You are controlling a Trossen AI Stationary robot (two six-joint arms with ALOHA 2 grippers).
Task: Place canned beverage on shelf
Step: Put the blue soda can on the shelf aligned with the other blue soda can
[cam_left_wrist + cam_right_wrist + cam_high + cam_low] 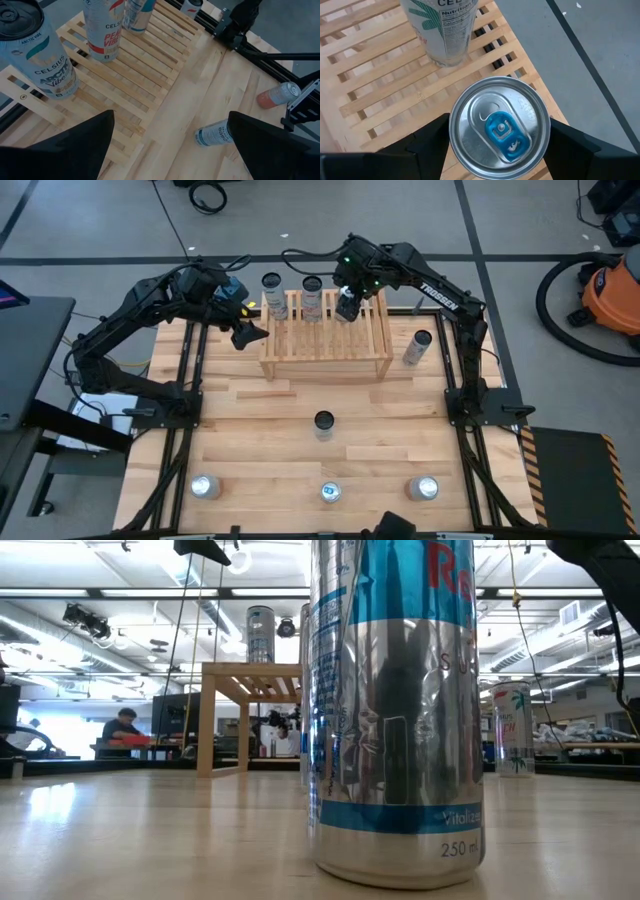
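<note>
Over the slatted shelf (325,332), the right end effector (497,135) grasps an upright blue-tabbed can (499,125) by its slick, dentable sides; the left end effector (245,330) waits released beside the shelf.

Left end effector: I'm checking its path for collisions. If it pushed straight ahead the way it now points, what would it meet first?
Probably the shelf: its slatted top lies just ahead of the open left end effector, though depth is hard to judge.

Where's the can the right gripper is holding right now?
In the high view, the blue-tabbed can sits between the right gripper fingers, over the shelf right of its middle, beside a Celsius can.
</note>
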